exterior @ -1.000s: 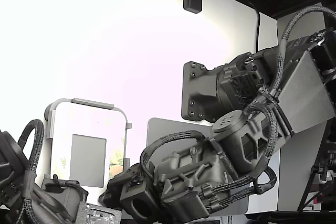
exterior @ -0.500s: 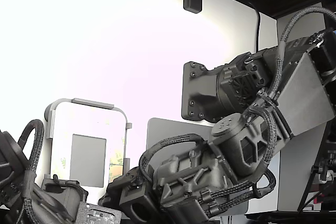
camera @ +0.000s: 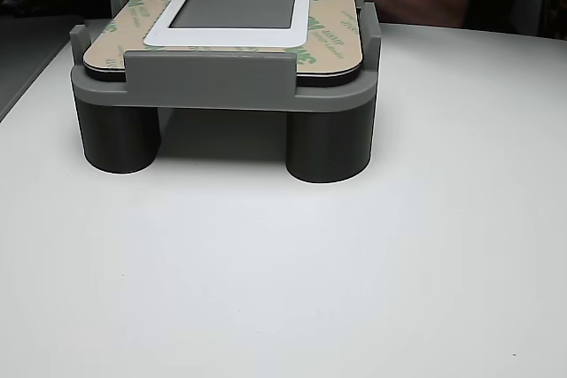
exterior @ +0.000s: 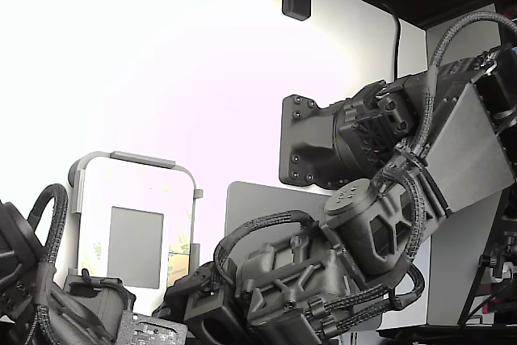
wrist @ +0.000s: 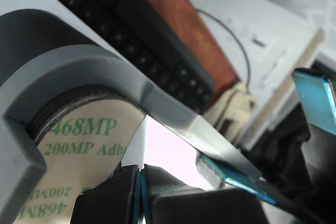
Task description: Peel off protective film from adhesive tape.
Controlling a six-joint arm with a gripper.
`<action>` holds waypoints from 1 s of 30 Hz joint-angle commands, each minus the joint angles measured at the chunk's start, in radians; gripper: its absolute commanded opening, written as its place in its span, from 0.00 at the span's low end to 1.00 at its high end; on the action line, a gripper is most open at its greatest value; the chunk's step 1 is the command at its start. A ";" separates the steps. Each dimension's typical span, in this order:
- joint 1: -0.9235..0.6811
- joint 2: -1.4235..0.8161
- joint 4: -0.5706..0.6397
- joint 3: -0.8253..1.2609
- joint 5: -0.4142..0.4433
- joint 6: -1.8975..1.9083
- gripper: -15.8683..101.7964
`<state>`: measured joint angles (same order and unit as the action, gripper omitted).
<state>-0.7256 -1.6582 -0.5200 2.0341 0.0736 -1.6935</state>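
The protective film (wrist: 79,142) is pale yellow with green print and lies on the panel inside the grey fixture (wrist: 100,66). My gripper (wrist: 140,176) is shut at the film's edge, and a thin pale corner of film rises from between its fingers. In the other view the film (camera: 332,28) borders a white frame around a grey patch (camera: 235,4). In the exterior view my gripper (exterior: 190,287) sits low at the right edge of the white panel (exterior: 133,187), where a strip of film (exterior: 179,252) shows.
The fixture (camera: 208,77) stands on round legs on a white table (camera: 283,263). A second arm (exterior: 48,300) sits at the exterior view's lower left. A keyboard (wrist: 142,35) and a cable lie beyond the fixture.
My arm has sunk a little and shifted toward the exterior view's left, carrying the gripper lower beside the panel. The second arm and fixture have not moved.
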 commanded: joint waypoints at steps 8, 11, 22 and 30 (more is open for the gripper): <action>0.003 -0.018 -0.012 -0.043 0.002 -0.002 0.05; 0.003 -0.017 -0.032 -0.061 0.002 -0.005 0.05; 0.002 -0.017 -0.026 -0.052 0.006 -0.006 0.05; 0.009 -0.023 -0.008 -0.031 0.005 -0.020 0.05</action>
<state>-0.7317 -1.6567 -0.5384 2.0157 0.0782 -1.7089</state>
